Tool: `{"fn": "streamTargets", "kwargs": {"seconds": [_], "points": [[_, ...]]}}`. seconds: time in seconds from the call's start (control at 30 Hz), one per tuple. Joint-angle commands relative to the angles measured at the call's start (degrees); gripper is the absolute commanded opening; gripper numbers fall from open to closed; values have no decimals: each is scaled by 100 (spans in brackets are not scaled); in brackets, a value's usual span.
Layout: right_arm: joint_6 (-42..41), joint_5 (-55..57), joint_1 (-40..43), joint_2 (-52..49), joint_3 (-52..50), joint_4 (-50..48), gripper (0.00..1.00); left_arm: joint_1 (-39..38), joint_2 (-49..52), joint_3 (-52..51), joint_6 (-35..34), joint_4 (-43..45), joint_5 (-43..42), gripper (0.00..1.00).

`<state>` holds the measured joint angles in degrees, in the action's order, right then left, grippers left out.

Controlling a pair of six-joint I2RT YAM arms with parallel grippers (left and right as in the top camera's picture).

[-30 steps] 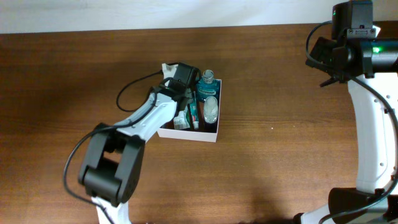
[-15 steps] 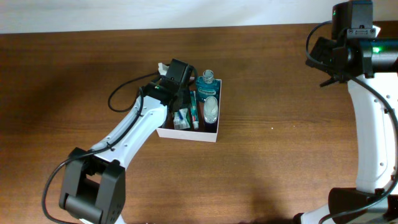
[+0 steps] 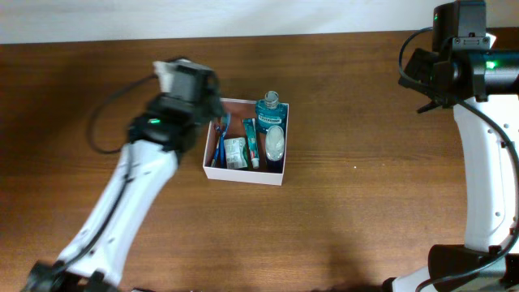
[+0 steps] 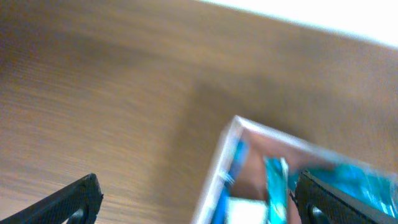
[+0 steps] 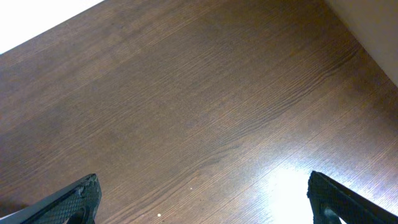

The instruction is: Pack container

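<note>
The container (image 3: 243,176) sits in the middle of the counter (image 3: 365,219), with a blue bottle (image 3: 271,109) and a toothbrush (image 3: 220,139) inside. The left tool (image 4: 196,185) hangs wide open over its left edge, holding nothing. The right tool (image 5: 202,190) is open too, far off. I think the left tool can move away to the left, as it is already well above the thin wall.

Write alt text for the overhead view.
A shallow white-walled container holding a blue bottle, a toothpaste tube and other small items sits on a dark wooden table. The left arm ends at its upper-left corner; the right arm stands far off at the frame's right edge.
</note>
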<state>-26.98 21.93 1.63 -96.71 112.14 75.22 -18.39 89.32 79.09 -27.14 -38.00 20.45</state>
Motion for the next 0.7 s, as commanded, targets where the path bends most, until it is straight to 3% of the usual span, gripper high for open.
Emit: {"fn": "streamTargets", "kwargs": {"seconds": [0.0, 0.23, 0.67], "points": [[-2, 11, 28, -37, 33, 2, 99, 522, -195, 59, 111, -101, 337, 99], [-2, 13, 28, -37, 33, 2, 99, 994, -190, 57, 109, -195, 334, 99], [-2, 13, 28, -37, 33, 2, 99, 994, -190, 57, 109, -195, 334, 99]]}}
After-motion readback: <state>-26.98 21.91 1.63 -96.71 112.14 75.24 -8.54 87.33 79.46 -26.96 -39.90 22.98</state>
